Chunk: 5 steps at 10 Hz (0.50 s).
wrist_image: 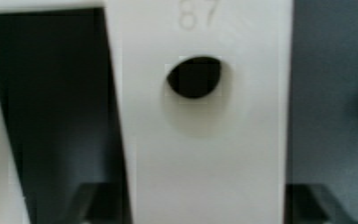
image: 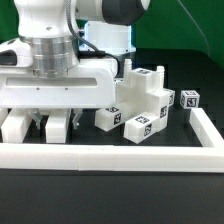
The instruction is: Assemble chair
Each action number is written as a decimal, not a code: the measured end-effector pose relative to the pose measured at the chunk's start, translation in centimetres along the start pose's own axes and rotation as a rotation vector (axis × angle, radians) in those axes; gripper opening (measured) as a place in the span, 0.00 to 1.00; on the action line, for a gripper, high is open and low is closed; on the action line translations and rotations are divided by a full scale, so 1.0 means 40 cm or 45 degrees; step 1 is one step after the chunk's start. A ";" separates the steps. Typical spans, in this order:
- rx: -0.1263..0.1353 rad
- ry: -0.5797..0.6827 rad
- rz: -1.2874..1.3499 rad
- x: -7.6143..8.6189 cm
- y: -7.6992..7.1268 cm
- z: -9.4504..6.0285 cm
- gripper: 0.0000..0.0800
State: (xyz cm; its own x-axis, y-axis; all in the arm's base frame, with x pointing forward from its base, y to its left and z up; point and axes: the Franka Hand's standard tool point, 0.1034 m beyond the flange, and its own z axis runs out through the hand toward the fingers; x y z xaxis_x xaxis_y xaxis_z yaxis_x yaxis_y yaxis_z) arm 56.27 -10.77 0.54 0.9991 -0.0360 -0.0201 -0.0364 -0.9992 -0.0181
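exterior view: the arm fills the upper left of the frame. its wide white hand hangs low over the black table (image: 110, 195), and the gripper (image: 57, 120) is just behind the long white border rail (image: 110, 157) in the lower left. white blocks show below the hand, partly hidden by it.

wrist view: a holed chair piece (wrist_image: 202, 150) fills the picture. it is a long flat white part with one dark round hole through it and faint, blurred digits on its face. it runs between the two dark fingers (wrist_image: 96, 205). each finger stands beside a long edge, and the jaws are still fairly wide and closing on this piece. the picture is soft.

a cluster of chair parts (image: 140, 105) is at centre right of the exterior frame: chunky white blocks with square tags, packed touching one another. a small tagged cube (image: 190, 100) stands just beside them at the right edge, near the rail's corner.
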 end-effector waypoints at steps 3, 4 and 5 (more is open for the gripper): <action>0.008 -0.007 0.007 0.002 0.003 -0.017 0.35; 0.025 -0.016 0.010 0.005 -0.003 -0.044 0.35; 0.041 -0.026 0.010 0.008 -0.010 -0.070 0.35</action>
State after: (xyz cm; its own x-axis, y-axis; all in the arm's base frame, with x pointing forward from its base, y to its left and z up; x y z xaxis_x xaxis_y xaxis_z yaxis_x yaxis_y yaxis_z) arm 56.66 -10.42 3.33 0.9982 -0.0434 -0.0411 -0.0454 -0.9977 -0.0497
